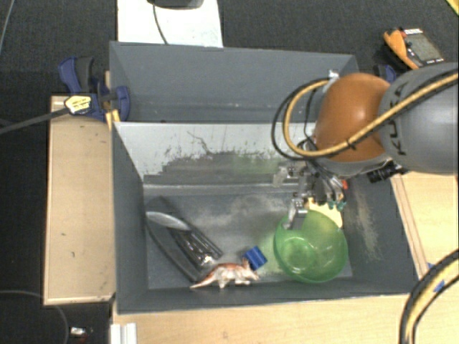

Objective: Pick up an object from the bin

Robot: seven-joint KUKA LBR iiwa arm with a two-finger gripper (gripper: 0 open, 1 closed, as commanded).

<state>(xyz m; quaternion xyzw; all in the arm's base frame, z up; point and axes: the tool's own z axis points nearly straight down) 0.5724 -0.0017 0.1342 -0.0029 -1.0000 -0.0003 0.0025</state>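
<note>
Gripper [300, 210] hangs at the far rim of a green see-through cup [312, 253] at the bin's [215, 185] near right; whether its jaws are open cannot be told. A blue block [254, 257] lies just left.

I see the arm [423, 127] come in from the right, the orange wrist cover [351, 117] on top, the gripper [310, 205] pointing down.

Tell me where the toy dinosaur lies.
The toy dinosaur lies low in the camera view, by the front wall of the bin, beside the small blue block and left of the green bowl.
</note>
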